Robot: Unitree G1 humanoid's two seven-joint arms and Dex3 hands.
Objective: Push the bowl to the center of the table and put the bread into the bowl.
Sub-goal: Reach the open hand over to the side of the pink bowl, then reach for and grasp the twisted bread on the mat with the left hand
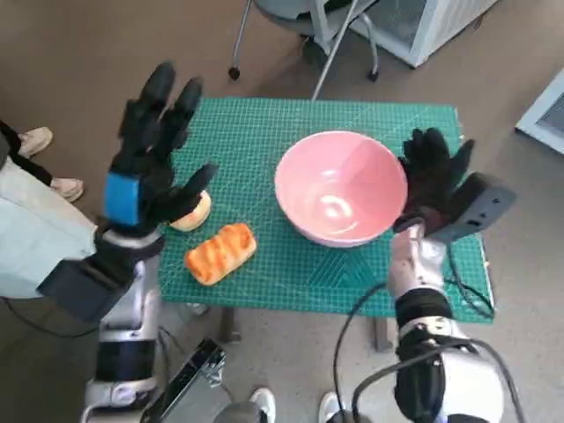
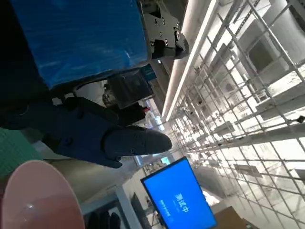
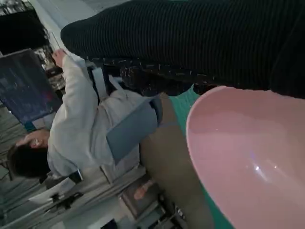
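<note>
A pink bowl [image 1: 339, 185] stands empty on the green cutting mat [image 1: 264, 123], right of the middle; it also shows in the left wrist view as the bowl [image 2: 33, 198] and in the right wrist view as the bowl [image 3: 250, 152]. My right hand [image 1: 434, 176] rests flat against the bowl's right side, fingers spread. A golden bread loaf [image 1: 220, 253] lies on the mat near its front left. A pale round bun [image 1: 194, 213] sits just behind it. My left hand [image 1: 154, 150] hovers raised above the bun, fingers spread, holding nothing.
The mat covers the small table, whose front edge runs just below the loaf. Chair legs on casters [image 1: 304, 48] stand behind the table. A person's legs and shoes [image 1: 40, 145] are at the left. A seated person [image 3: 81, 124] shows in the right wrist view.
</note>
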